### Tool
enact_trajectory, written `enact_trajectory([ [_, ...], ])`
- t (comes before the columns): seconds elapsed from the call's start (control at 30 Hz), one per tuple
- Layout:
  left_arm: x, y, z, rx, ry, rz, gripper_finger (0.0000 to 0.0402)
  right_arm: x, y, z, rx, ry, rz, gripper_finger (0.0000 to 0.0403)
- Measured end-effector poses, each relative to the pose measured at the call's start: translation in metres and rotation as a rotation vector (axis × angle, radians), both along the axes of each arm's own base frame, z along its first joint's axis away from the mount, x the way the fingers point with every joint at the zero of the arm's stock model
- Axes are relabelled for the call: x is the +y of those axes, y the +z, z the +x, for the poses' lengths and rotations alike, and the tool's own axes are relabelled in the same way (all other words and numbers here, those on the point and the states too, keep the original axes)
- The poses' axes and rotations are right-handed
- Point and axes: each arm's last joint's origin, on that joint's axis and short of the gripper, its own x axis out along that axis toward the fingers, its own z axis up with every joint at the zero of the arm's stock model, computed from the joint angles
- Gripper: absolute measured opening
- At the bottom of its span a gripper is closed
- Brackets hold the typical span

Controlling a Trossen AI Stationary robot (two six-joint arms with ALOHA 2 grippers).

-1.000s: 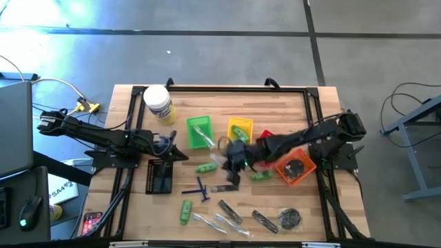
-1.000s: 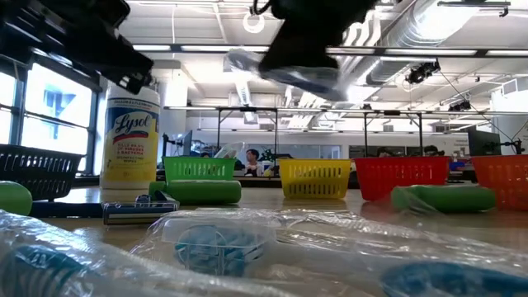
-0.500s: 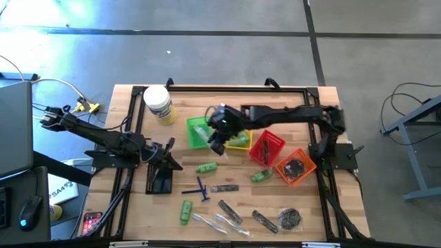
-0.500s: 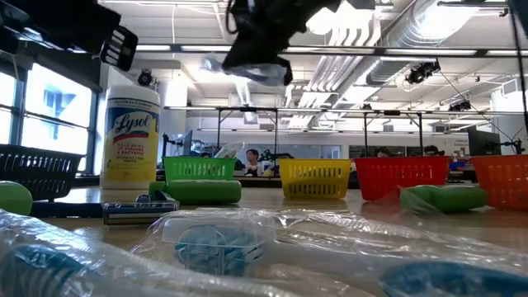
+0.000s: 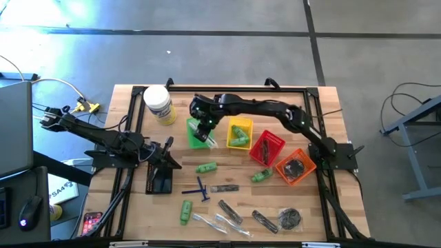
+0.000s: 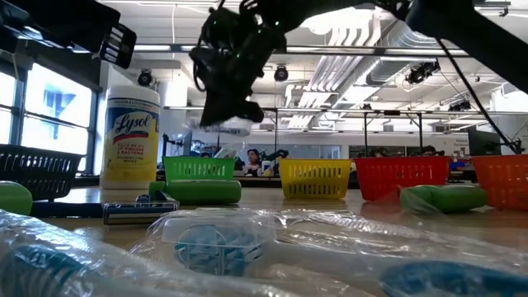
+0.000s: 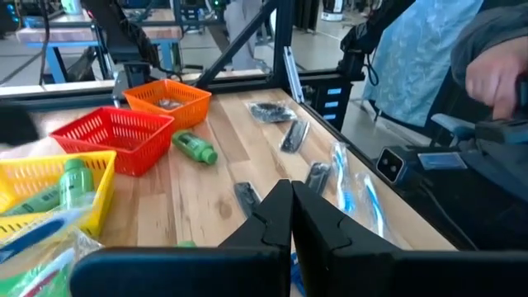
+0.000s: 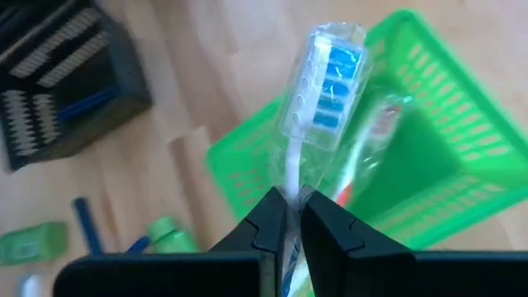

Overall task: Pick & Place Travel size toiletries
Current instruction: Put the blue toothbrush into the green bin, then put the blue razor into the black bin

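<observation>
Clear packet (image 8: 320,82) hangs over the green basket (image 5: 198,132)
Right gripper (image 8: 287,216) pinches the wrapped toothbrush above the basket; left gripper (image 7: 291,216), jaws pressed together, waits at the table's (image 5: 310,207) left edge.

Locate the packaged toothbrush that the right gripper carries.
In the right wrist view the clear-wrapped toothbrush is pinched in the right gripper above the green basket; the high view puts this between the white jar and the yellow basket.
</observation>
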Motion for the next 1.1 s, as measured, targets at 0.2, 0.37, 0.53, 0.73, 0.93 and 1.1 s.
enact_trajectory([
  [0.2,0.000,0.000,0.000,-0.004,-0.002,0.019,0.0001,-0.013,-0.017,0.005,0.011,-0.006,-0.022,0.0026],
  [0.37,0.000,-0.001,0.000,0.005,-0.003,0.025,0.0001,-0.012,-0.017,0.006,0.005,0.023,-0.079,0.0064],
  [0.53,0.000,-0.002,0.000,0.008,-0.002,0.026,0.0001,-0.011,-0.016,0.007,-0.011,0.024,-0.076,0.0140],
  [0.73,0.000,-0.002,0.000,0.008,-0.002,0.026,0.0001,-0.012,-0.010,0.008,-0.029,-0.009,-0.133,0.0209],
  [0.93,0.000,-0.002,0.000,0.017,-0.003,0.028,0.0001,-0.002,0.049,-0.007,-0.160,0.013,-0.194,0.0223],
  [1.1,0.000,-0.003,0.000,0.022,0.007,0.031,0.0001,0.053,0.131,-0.036,-0.331,0.129,-0.456,0.0183],
])
